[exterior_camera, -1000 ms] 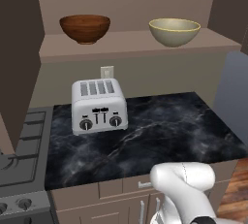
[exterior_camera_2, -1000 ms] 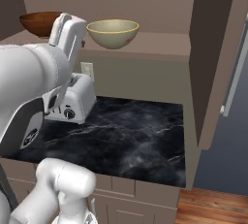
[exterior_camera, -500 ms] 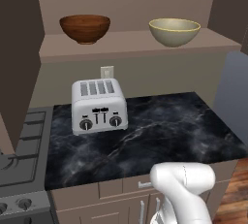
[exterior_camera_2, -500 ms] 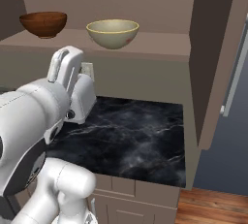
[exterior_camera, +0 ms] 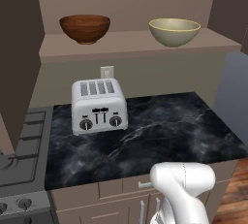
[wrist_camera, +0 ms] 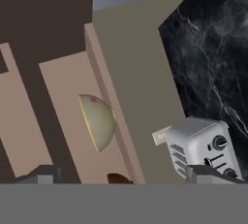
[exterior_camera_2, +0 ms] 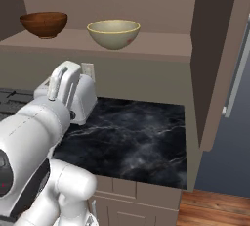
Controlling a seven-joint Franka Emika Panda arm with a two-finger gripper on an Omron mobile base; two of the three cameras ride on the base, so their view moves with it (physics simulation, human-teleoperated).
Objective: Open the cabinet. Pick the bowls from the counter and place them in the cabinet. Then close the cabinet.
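Bowls are sitting well apart on the open cabinet's plain brown shelf [exterior_camera: 135, 46]: the glossy reddish-brown wooden bowl [exterior_camera: 85, 28] and the smooth cream-yellow bowl [exterior_camera: 174, 31], both round. Below, a silver toaster [exterior_camera: 99, 105] is standing on the black veined tabletop [exterior_camera: 164, 131]. Pincer [wrist_camera: 126, 174] is hanging released, grasping nothing.

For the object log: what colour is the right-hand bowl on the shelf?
Pale cream-yellow bowl; clearest in left base view.

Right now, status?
Fingers open, empty. Both bowls on cabinet shelf: wooden bowl, cream bowl. Right door open. Toaster alone on counter.
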